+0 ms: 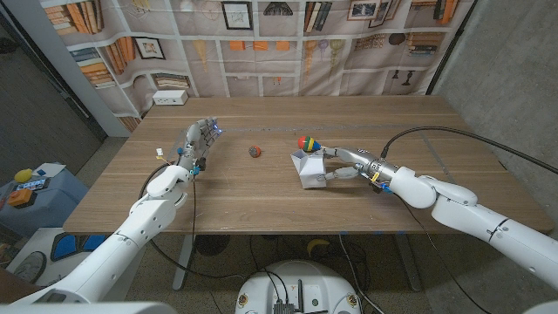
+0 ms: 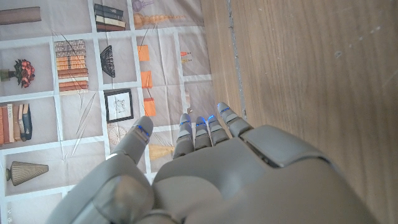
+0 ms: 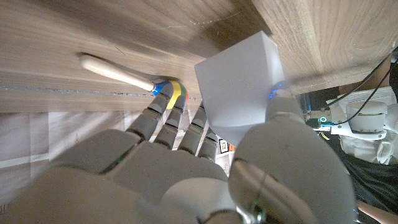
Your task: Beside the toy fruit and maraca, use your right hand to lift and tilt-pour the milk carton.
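Gripping: right hand (image 1: 344, 166) holds the milk carton (image 1: 310, 168), thumb on one face, fingers on the opposite side.
Carton, head view: white, tilted, right of the surface's middle; cannot tell whether its base touches the wood or is just off it.
Carton, right wrist view: a plain white face (image 3: 242, 87) seen close, the thumb (image 3: 283, 99) pressed on one edge and the other fingers (image 3: 163, 115) curled behind it. This grip detail is too small to read from the head camera.
Maraca, head view: red, yellow and blue head (image 1: 307, 142) just behind the carton, handle hidden.
Maraca, right wrist view: pale wooden handle (image 3: 115, 70) lies along the wood, the coloured head partly behind the fingertips.
Toy fruit: small dark reddish ball (image 1: 255, 151) on the surface, left of the carton, apart from it; seen from the head camera.
Left hand, head view: left hand (image 1: 195, 142) sits at the left part of the surface, well apart from carton and fruit, holding nothing.
Left hand, left wrist view: palm side of the hand (image 2: 236, 180), fingers straight and close together, thumb set apart, nothing between them.
Surface: wooden top (image 1: 235, 196).
Background: printed bookshelf backdrop (image 1: 261, 35) behind the surface; a white box (image 1: 170, 98) stands at its foot.
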Action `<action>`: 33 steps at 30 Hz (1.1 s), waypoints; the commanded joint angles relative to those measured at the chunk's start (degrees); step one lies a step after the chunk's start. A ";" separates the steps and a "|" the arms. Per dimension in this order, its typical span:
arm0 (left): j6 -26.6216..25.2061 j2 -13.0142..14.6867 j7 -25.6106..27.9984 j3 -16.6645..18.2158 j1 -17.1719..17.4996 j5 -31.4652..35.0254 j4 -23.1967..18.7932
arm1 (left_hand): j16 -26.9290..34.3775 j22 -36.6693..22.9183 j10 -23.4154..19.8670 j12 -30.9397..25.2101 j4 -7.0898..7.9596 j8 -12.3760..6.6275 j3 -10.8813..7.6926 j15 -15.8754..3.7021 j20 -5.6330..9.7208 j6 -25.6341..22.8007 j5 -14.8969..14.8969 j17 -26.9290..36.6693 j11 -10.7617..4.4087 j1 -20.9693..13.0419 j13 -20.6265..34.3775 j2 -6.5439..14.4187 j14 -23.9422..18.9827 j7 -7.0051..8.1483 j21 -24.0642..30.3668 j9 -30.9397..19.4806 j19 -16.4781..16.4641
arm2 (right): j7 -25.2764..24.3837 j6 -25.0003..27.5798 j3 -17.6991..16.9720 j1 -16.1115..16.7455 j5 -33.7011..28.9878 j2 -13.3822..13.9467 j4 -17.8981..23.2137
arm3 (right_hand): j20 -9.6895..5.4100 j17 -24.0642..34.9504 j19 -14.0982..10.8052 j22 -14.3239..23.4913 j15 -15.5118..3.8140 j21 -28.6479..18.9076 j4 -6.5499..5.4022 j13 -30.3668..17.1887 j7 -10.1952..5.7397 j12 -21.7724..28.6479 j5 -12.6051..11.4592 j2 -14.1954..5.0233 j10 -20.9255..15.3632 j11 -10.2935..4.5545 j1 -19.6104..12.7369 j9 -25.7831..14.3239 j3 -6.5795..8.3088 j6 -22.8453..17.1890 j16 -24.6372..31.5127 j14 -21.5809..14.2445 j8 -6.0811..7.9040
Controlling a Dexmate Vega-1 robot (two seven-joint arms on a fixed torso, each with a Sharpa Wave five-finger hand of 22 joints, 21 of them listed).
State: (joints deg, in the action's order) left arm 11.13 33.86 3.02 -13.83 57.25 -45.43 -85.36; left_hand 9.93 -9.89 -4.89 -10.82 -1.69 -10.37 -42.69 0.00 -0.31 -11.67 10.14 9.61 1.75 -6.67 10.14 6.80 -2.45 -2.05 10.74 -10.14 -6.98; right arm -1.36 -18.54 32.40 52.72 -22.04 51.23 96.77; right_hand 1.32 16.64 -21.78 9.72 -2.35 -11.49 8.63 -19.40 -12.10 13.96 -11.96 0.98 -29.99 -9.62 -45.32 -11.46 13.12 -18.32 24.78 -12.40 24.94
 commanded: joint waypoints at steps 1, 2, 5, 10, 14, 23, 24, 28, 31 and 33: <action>-0.12 -0.43 -0.27 -0.34 -0.58 -0.15 0.91 | 0.44 -0.07 -0.16 -0.27 -0.38 -0.23 -0.05 0.10 -0.46 -0.33 -0.15 0.17 -0.25 -0.74 0.13 3.88 0.09 -0.09 0.38 -0.12 -0.14 | -0.23 -0.43 1.03 -1.03 -0.50 -0.75 -1.66 | -0.58 0.32 -0.15 0.28 -4.11 0.15 -0.10 -0.10 -0.08 -0.15 -0.04 -0.37 0.01 0.02 0.17 -0.16 -0.29 -0.65 0.25 -0.21 0.36; -0.10 -0.43 -0.32 -0.34 -0.55 -0.16 0.96 | 0.46 -0.07 -0.15 -0.26 -0.39 -0.23 -0.05 0.13 -0.46 -0.33 -0.14 0.17 -0.24 -0.75 0.13 3.88 0.05 -0.09 0.38 -0.12 -0.14 | -0.25 -0.40 1.08 -1.07 -0.50 -0.80 -1.74 | -0.61 0.33 -0.15 0.28 -4.02 0.15 -0.10 -0.08 -0.12 -0.23 -0.04 -0.37 0.16 0.09 0.19 -0.16 -0.30 -0.64 0.19 -0.07 0.34; -0.15 -0.47 -0.21 -0.34 -0.47 -0.21 0.98 | 0.46 -0.07 -0.20 -0.29 -0.39 -0.22 -0.04 0.11 -0.45 -0.33 -0.14 0.17 -0.28 -0.76 0.13 3.89 0.05 -0.08 0.38 -0.12 -0.15 | 0.12 -0.52 1.31 -1.39 -0.28 -0.90 -2.08 | -0.63 0.40 -0.06 0.28 -3.79 0.18 -0.10 0.02 -0.08 -0.56 -0.04 -0.36 0.79 0.12 0.23 -0.16 -0.33 -0.38 0.02 0.37 0.20; -0.14 -0.48 -0.13 -0.28 -0.40 -0.26 1.06 | 0.48 -0.08 -0.23 -0.30 -0.37 -0.21 -0.02 0.12 -0.53 -0.30 -0.14 0.18 -0.26 -0.77 0.13 3.92 0.03 -0.11 0.40 -0.12 -0.17 | 1.07 -0.20 1.59 -1.69 0.24 -0.91 -2.13 | -0.54 0.45 0.19 0.28 -3.37 0.26 -0.08 0.18 0.33 -0.91 -0.03 0.05 1.39 0.35 0.48 -0.12 -0.56 0.92 -0.26 0.93 -0.42; -0.15 -0.53 -0.21 -0.30 -0.49 -0.30 1.35 | 0.48 -0.08 -0.23 -0.30 -0.34 -0.21 -0.01 0.15 -0.60 -0.31 -0.14 0.19 -0.23 -0.78 0.13 3.97 0.03 -0.20 0.42 -0.13 -0.21 | 2.42 -0.16 1.86 -2.10 0.96 -0.76 -2.15 | -0.14 0.53 0.71 0.29 -2.53 0.38 -0.13 0.49 0.92 -1.74 -0.15 0.83 3.24 0.98 1.08 -0.05 -1.02 2.62 -0.93 2.17 -1.33; -0.23 -1.08 -0.93 -0.70 -1.50 -0.47 2.86 | 0.52 -0.08 -0.29 -0.32 -0.23 -0.20 -0.01 0.16 -0.69 -0.32 -0.12 0.22 -0.16 -0.77 0.14 4.09 -0.01 -0.15 0.44 -0.13 -0.25 | 4.71 -0.13 2.18 -2.93 1.55 -0.24 -1.75 | 0.83 0.64 3.73 0.29 -0.22 0.87 -0.58 1.21 1.90 -3.16 -1.34 3.27 8.95 2.46 3.66 0.06 -2.57 8.00 -3.21 6.22 -4.24; -0.35 -1.10 -0.96 -0.75 -1.62 -0.48 2.96 | 0.53 -0.08 -0.28 -0.32 -0.21 -0.20 -0.01 0.16 -0.70 -0.31 -0.12 0.23 -0.15 -0.77 0.14 4.10 -0.01 -0.15 0.44 -0.13 -0.25 | 5.09 -0.14 2.23 -3.04 1.65 -0.13 -1.72 | 0.85 0.64 3.70 0.29 -0.18 0.83 -0.60 1.23 1.93 -3.17 -1.40 3.32 9.13 2.53 3.73 0.06 -2.61 8.11 -3.30 6.39 -4.31; -0.41 -1.27 -1.19 -0.94 -2.10 -0.44 3.48 | 0.53 -0.09 -0.29 -0.32 -0.14 -0.19 -0.01 0.21 -0.75 -0.30 -0.11 0.24 -0.12 -0.77 0.14 4.15 0.00 -0.14 0.44 -0.13 -0.26 | 7.23 0.04 2.49 -3.62 2.51 0.22 -1.59 | 1.29 0.67 5.21 0.28 1.25 0.97 -0.66 1.55 2.37 -3.39 -2.21 3.91 11.68 3.65 4.39 0.11 -2.99 10.67 -4.33 8.19 -5.72; -0.59 -1.34 -1.28 -1.07 -2.35 -0.44 3.69 | 0.55 -0.09 -0.28 -0.32 -0.09 -0.18 -0.01 0.21 -0.77 -0.27 -0.11 0.26 -0.18 -0.76 0.15 4.19 -0.01 -0.17 0.45 -0.14 -0.28 | 7.02 -0.41 2.48 -3.65 2.50 0.21 -1.79 | 1.71 0.68 6.40 0.27 2.50 0.95 -0.72 1.87 2.45 -3.64 -3.06 4.37 14.59 4.97 4.91 0.20 -3.31 13.24 -5.38 10.11 -7.19; -0.65 -1.44 -1.27 -1.15 -2.51 -0.43 3.87 | 0.54 -0.09 -0.28 -0.32 -0.06 -0.18 -0.01 0.23 -0.82 -0.27 -0.11 0.26 -0.17 -0.76 0.15 4.20 0.00 -0.16 0.45 -0.14 -0.28 | 7.24 -0.65 2.48 -3.72 2.67 0.29 -1.88 | 1.75 0.70 6.65 0.27 2.83 0.90 -0.78 1.99 2.48 -3.65 -3.35 4.41 15.54 5.43 5.08 0.23 -3.39 14.33 -5.66 10.59 -7.79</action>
State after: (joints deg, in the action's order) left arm 10.84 32.86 2.17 -14.55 55.72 -45.83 -82.62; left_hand 10.20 -9.89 -4.89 -10.82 -1.69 -10.37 -42.69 0.00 -0.52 -11.67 10.14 9.75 1.75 -6.67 10.14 6.80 -2.45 -2.05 10.74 -10.15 -7.19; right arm 3.70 -18.76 34.57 49.74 -20.37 51.04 94.93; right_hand 2.94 17.18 -15.45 9.72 0.16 -10.59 8.06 -17.53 -9.55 10.36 -14.76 5.42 -15.78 -4.65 -40.87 -11.18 10.05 -5.41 19.67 -2.71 17.82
